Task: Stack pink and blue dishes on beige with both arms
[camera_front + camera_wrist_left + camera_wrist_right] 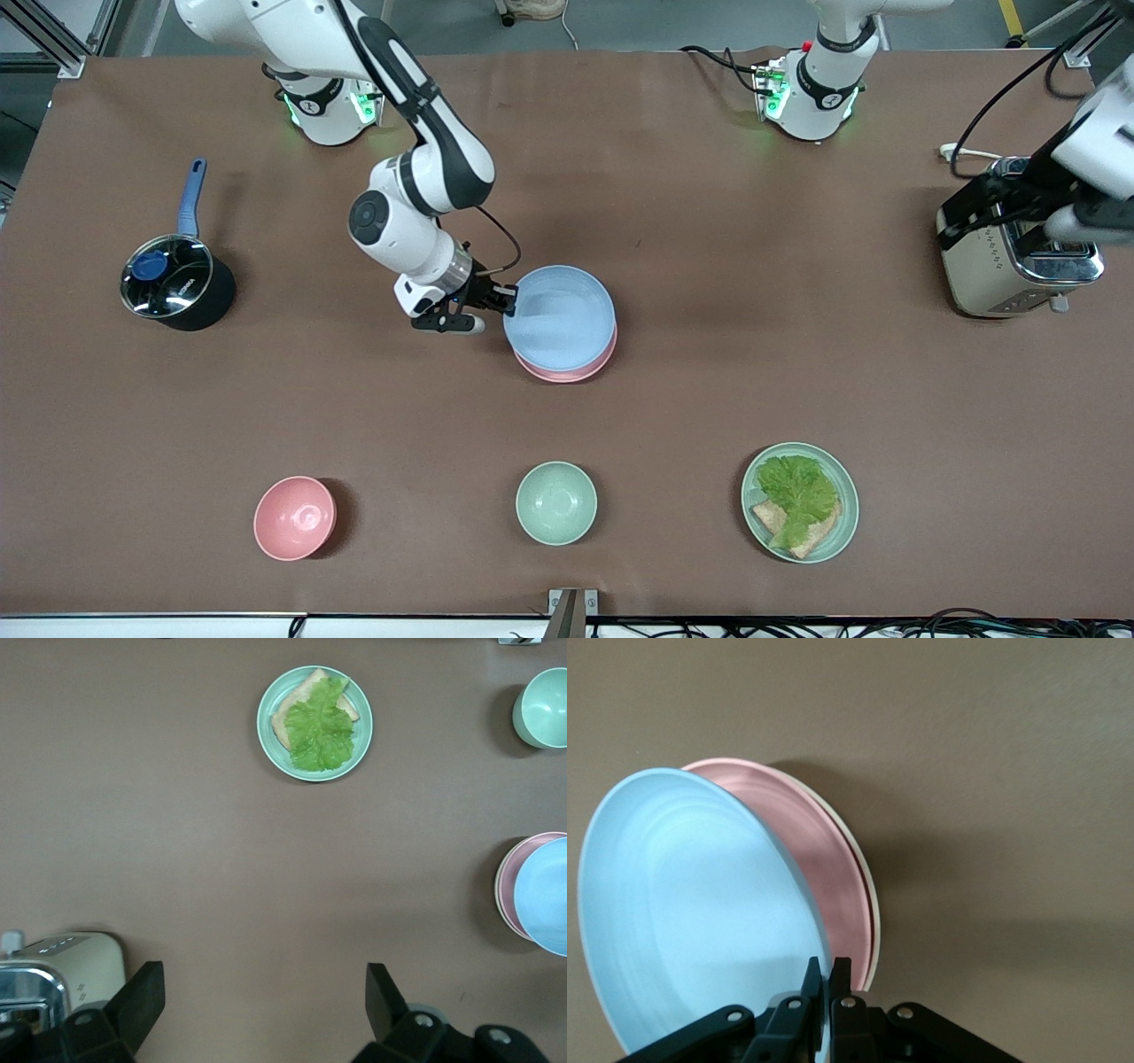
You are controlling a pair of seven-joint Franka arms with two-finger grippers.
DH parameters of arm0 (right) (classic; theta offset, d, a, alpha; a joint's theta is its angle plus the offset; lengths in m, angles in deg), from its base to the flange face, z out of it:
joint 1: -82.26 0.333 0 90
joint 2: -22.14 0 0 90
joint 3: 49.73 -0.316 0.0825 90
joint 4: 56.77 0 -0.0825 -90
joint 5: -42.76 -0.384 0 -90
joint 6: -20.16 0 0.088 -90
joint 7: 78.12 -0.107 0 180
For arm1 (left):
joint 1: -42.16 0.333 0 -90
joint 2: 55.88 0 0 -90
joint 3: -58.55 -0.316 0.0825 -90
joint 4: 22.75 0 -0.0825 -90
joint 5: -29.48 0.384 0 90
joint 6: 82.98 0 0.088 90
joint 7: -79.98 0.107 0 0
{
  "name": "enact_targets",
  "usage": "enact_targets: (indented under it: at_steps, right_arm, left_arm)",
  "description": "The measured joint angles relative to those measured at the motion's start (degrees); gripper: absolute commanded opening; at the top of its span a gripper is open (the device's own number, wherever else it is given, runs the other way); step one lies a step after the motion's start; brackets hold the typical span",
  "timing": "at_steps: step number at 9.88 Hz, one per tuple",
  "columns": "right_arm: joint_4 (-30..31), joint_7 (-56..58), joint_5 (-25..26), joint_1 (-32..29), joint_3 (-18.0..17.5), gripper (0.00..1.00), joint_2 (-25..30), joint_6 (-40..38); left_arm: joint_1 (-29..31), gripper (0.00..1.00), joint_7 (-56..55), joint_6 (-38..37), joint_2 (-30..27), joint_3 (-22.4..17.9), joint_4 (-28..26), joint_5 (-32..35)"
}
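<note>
Table cover (709, 390): I read a brown matt sheet, smooth, paper-like, faint creases.
Light blue round plate (560, 316): matt, smooth, plastic-looking to me, soft concentric rings in the right wrist view.
Pale pink round plate (824, 868): same matt smooth finish.
Cream-beige round plate (873, 904): I see only a thin matt rim.
Small pink bowl (294, 517): slight sheen inside.
Small mint-green bowl (555, 501): matt, smooth.
Mint-green plate with lettuce and bread (800, 501): matt rim; crinkled leaf, rough bread.
Black saucepan with blue handle (175, 282): glossy glass lid, shiny metal rim.
Toaster (1010, 261): brushed metal, I think, with a beige side.
Right gripper (826, 979): matt black plastic.
Arm shells (425, 168): glossy white.
</note>
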Motion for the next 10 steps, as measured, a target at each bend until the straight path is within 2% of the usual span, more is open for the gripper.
enact_targets:
  at_steps: [2, 3, 4, 5, 7, 8, 10]
  right_arm:
    - [-0.03, -0.22, -0.02, 0.23, 0.32, 0.08, -0.45, 0.61]
    - [-0.03, -0.22, -0.03, 0.22, 0.57, 0.19, -0.63, 0.60]
    - [-0.03, -0.21, -0.03, 0.19, 0.72, 0.56, -1.01, 0.58]
    - [-0.06, -0.20, -0.03, 0.01, 0.94, 1.00, -1.24, 0.59]
    - [-1.06, -0.20, -0.03, -0.99, 1.72, 1.00, -1.05, 0.67]
    - [-1.91, -0.21, -0.03, -1.29, 3.24, 1.00, -0.11, 0.01]
    - [-3.09, 0.19, 2.09, -1.55, 10.65, 1.00, 5.31, -5.59]
  left_arm:
    - [0.00, 1.00, 0.00, -3.18, -0.54, 0.11, 3.73, 2.67]
    - [0.00, 1.00, -0.02, -8.12, 0.69, 0.11, 8.40, 3.19]
    - [0.24, 1.00, -0.12, -12.86, 2.70, 0.15, 13.49, 3.46]
    - [0.86, 1.00, -0.12, -15.17, 4.59, 0.31, 16.78, 3.50]
    - [3.09, 1.00, -0.75, -16.27, 6.11, 2.69, 18.10, 3.49]
    - [4.44, 1.00, -1.38, -16.65, 6.12, 4.50, 18.11, 3.49]
    - [4.49, 1.00, -1.74, -17.08, 6.09, 5.27, 17.93, 3.49]
